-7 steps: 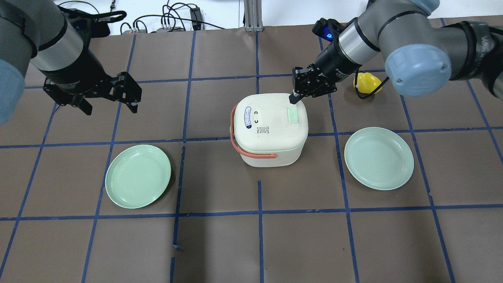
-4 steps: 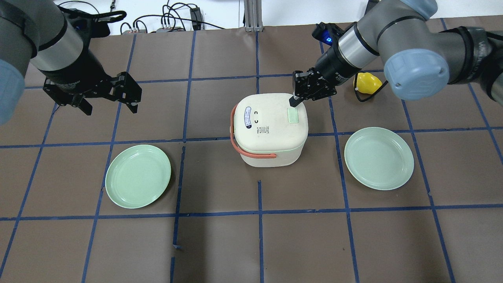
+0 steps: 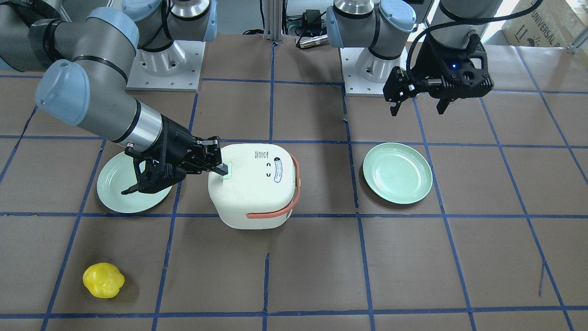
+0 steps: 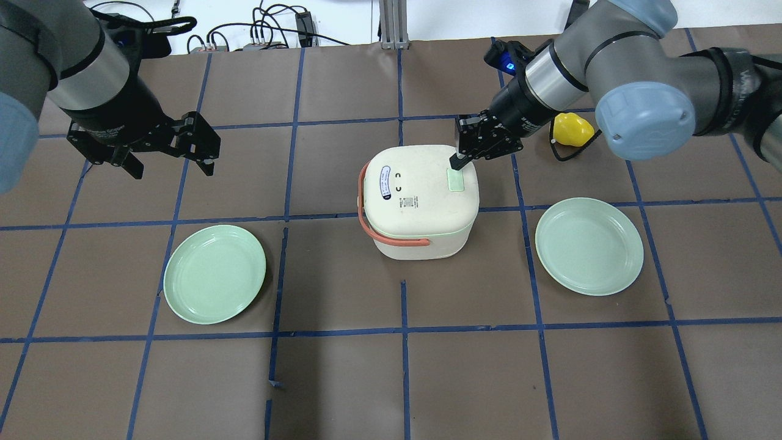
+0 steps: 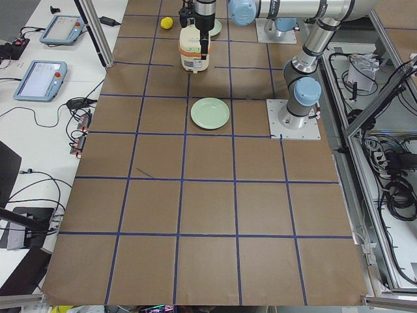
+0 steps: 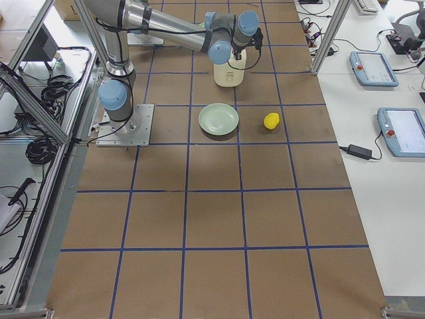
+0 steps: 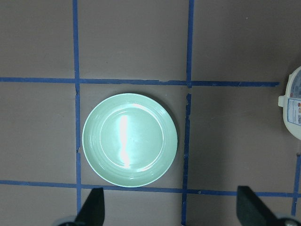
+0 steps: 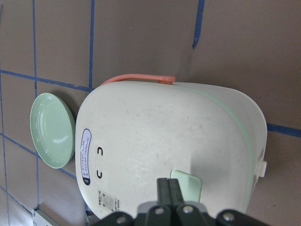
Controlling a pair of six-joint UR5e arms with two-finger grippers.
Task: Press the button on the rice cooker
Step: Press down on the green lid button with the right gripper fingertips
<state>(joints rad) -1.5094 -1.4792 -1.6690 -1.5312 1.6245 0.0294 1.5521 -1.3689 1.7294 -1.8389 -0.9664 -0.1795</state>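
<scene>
The white rice cooker [image 4: 418, 201] with an orange handle stands mid-table. Its pale green button [image 4: 455, 179] is on the lid's right side. My right gripper [image 4: 456, 162] is shut and empty. It points down with its tips at the button's far edge, on it or just above it; I cannot tell which. The front view shows the right gripper [image 3: 223, 168] at the button [image 3: 228, 169]. The right wrist view shows the shut fingers [image 8: 168, 188] overlapping the button [image 8: 190, 183]. My left gripper [image 4: 171, 166] is open and empty, hovering far to the cooker's left.
One green plate [image 4: 214, 274] lies left of the cooker and another green plate [image 4: 589, 245] lies to its right. A yellow lemon-like object [image 4: 572, 129] lies behind my right arm. Cables run along the table's far edge.
My right gripper has hardly moved and is still at the button's edge. The left arm and the cooker have not moved.
</scene>
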